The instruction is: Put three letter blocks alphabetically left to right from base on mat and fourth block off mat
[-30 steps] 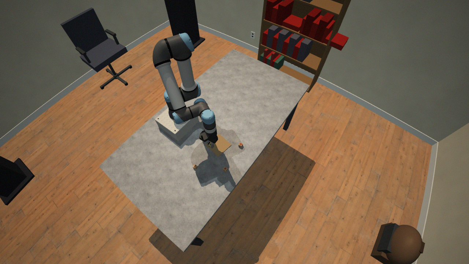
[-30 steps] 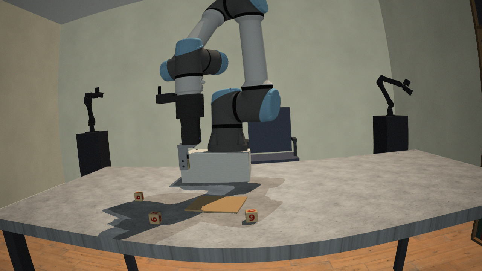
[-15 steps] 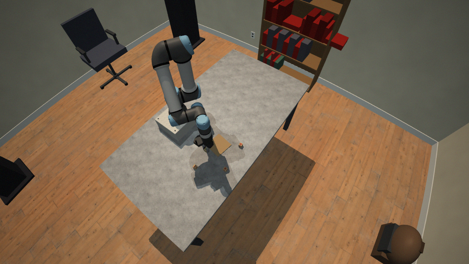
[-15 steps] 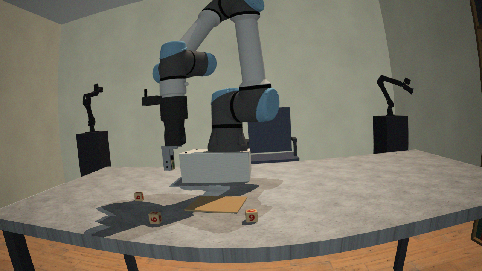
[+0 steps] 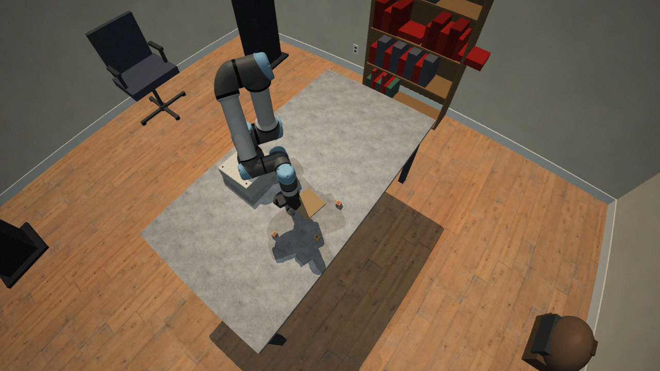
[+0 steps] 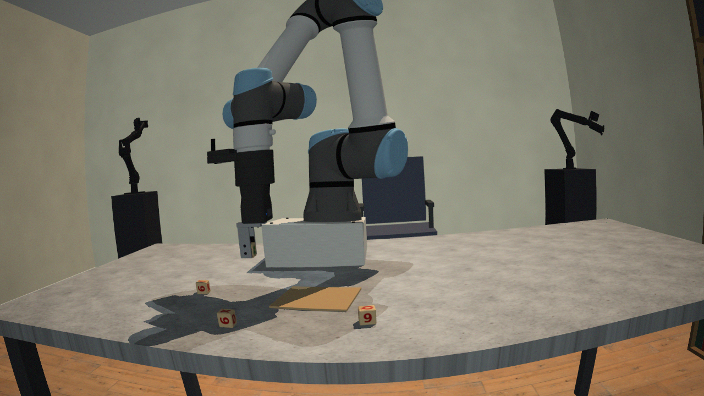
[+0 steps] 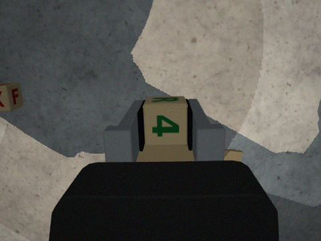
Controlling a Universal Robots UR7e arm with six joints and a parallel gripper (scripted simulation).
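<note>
My gripper (image 7: 166, 115) is shut on a tan block (image 7: 165, 126) that shows a green 4 toward the wrist camera. It holds the block above the bare table, off the mat's left side near the robot base, as the exterior view shows it (image 6: 248, 246). The brown mat (image 6: 317, 298) lies flat and has no block on it. Three tan blocks with red marks lie on the table: one far left (image 6: 202, 287), one front left (image 6: 226, 318), one by the mat's right front corner (image 6: 366, 315).
The white robot base (image 6: 314, 242) stands just behind and right of the gripper. The table's front edge (image 6: 344, 367) runs close to the front blocks. A corner of the mat (image 7: 233, 154) peeks out beside the right finger.
</note>
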